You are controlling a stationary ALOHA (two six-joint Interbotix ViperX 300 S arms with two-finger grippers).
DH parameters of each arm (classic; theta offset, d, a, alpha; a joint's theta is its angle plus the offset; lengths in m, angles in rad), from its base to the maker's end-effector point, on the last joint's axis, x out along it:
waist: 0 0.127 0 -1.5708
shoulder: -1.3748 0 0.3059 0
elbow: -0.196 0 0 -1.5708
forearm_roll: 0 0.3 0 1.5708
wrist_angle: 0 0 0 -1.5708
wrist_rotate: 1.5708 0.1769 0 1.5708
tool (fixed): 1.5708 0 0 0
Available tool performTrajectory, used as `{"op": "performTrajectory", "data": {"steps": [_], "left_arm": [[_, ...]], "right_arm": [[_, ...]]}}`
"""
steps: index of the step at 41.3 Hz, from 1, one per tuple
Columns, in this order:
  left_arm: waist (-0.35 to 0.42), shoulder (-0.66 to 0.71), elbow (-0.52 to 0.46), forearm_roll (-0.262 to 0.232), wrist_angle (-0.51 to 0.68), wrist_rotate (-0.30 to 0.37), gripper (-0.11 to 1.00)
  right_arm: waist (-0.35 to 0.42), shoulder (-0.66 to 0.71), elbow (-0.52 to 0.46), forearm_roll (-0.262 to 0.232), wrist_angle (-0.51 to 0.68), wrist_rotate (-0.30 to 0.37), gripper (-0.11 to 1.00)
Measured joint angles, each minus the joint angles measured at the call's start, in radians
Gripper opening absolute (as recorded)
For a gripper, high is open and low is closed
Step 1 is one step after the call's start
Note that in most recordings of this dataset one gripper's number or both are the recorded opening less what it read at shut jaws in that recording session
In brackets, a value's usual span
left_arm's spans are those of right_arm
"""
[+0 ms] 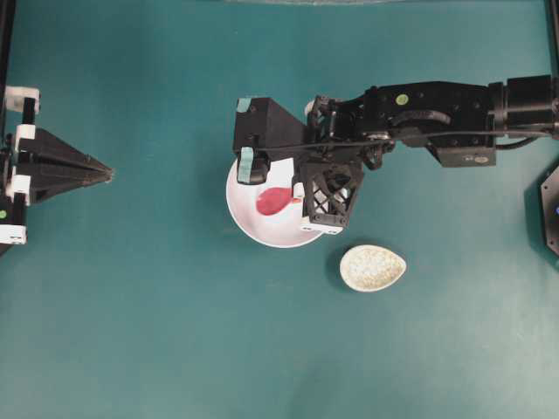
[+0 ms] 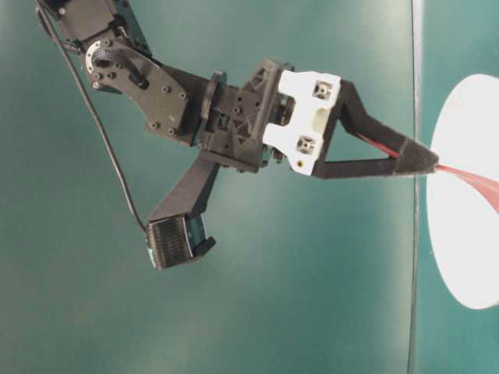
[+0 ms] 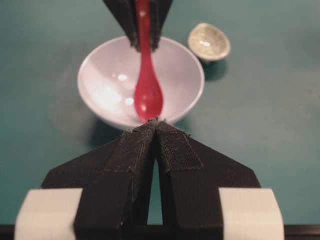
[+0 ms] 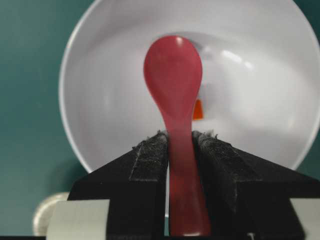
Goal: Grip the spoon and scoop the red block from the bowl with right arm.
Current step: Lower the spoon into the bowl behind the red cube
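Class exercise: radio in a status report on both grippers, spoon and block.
Right gripper shut on spoon, scoop over bowl. Red block in bowl, beside scoop, not scooped. Left gripper shut, empty. Nothing blocking.

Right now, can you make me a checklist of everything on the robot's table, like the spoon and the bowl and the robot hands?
Surface: flat teal table top, no spills seen.
Job's things: glossy pink-red plastic spoon held over the big round white bowl; tiny orange-red cube lies inside the bowl, beside the spoon, not yet scooped.
Clutter: small speckled off-white oval dish beside the bowl, apart from it.
Grippers: right gripper, jaws clamped on the spoon's handle; left gripper, jaws shut, holding nothing, away from the bowl.
Cables: black cable hanging along the right arm.
Surroundings: black frame rail at the table's edge.
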Motion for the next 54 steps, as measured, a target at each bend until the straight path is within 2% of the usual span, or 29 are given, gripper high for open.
{"op": "performTrajectory", "data": {"steps": [7, 16, 24, 54], "left_arm": [[-0.002, 0.000, 0.000, 0.002, 0.000, 0.000, 0.00], [-0.002, 0.000, 0.000, 0.000, 0.000, 0.000, 0.00], [0.000, 0.000, 0.000, 0.000, 0.000, -0.002, 0.00], [0.000, 0.002, 0.000, 0.000, 0.000, -0.002, 0.00]], "right_arm": [[-0.009, -0.014, -0.015, -0.035, 0.038, 0.011, 0.25], [-0.006, -0.061, -0.026, -0.038, 0.181, 0.014, 0.25], [-0.008, -0.063, -0.026, -0.037, 0.258, 0.017, 0.25], [-0.008, -0.061, -0.008, -0.032, 0.258, 0.014, 0.25]]}}
